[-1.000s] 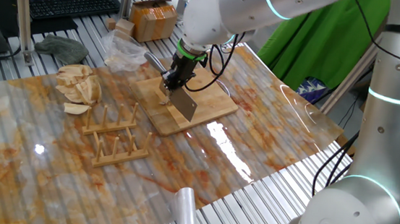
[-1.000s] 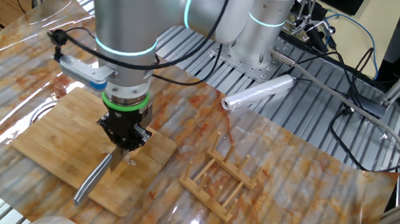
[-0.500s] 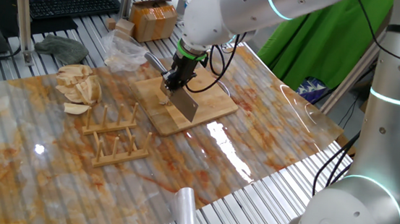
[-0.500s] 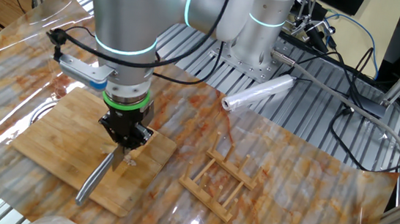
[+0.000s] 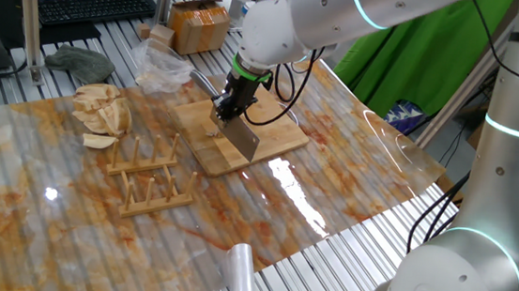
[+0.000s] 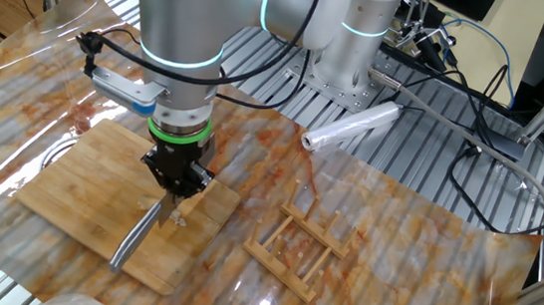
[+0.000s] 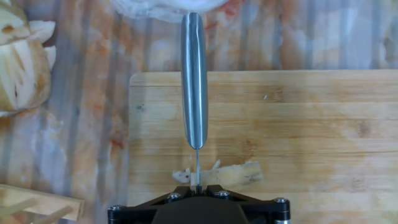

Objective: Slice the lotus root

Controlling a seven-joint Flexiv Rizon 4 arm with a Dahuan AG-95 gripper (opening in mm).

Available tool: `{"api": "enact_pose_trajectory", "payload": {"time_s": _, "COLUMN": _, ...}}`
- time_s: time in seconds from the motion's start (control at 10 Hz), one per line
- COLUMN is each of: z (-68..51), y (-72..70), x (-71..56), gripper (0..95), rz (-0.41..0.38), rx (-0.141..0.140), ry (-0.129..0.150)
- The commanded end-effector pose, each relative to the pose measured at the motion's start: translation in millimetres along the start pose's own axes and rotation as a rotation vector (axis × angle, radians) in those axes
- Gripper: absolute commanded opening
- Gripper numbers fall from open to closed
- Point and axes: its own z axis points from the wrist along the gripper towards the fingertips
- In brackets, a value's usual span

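The claw (image 6: 177, 185) is clamped shut on the cleaver (image 5: 240, 136), blade edge down on the cutting board (image 5: 270, 137). The lotus root (image 7: 219, 174) lies at lower centre of the hand view, under the blade. Small and loose, it may skid or roll, leaving ragged slices

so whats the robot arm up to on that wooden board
The arm's end effector is shut on a cleaver, pointing straight down over the cutting board. The blade stands edge-down across the lotus root, a small pale strip lying on the board, so it is partway through slicing. A heap of pale wedges and a wooden rack sit off the board on the table, untouched.
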Motion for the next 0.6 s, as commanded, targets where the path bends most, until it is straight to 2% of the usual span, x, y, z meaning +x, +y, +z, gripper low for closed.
{"api": "enact_pose_trajectory", "payload": {"time_s": 0.1, "z": 0.8, "y": -0.1, "x": 2.1, "gripper": 0.0, "rz": -0.005, "rx": 0.005, "ry": 0.001}}
{"api": "enact_pose_trajectory", "payload": {"time_s": 0.3, "z": 11.1, "y": 1.2, "x": 7.0, "gripper": 0.0, "rz": -0.007, "rx": 0.007, "ry": -0.014}}
{"api": "enact_pose_trajectory", "payload": {"time_s": 0.4, "z": 20.0, "y": 2.0, "x": 8.7, "gripper": 0.0, "rz": -0.007, "rx": 0.007, "ry": -0.03}}
{"api": "enact_pose_trajectory", "payload": {"time_s": 0.5, "z": 35.6, "y": 2.6, "x": 9.7, "gripper": 0.0, "rz": -0.003, "rx": 0.004, "ry": -0.052}}
{"api": "enact_pose_trajectory", "payload": {"time_s": 0.6, "z": 39.4, "y": 2.7, "x": 10.1, "gripper": 0.0, "rz": 0.002, "rx": -0.004, "ry": -0.048}}
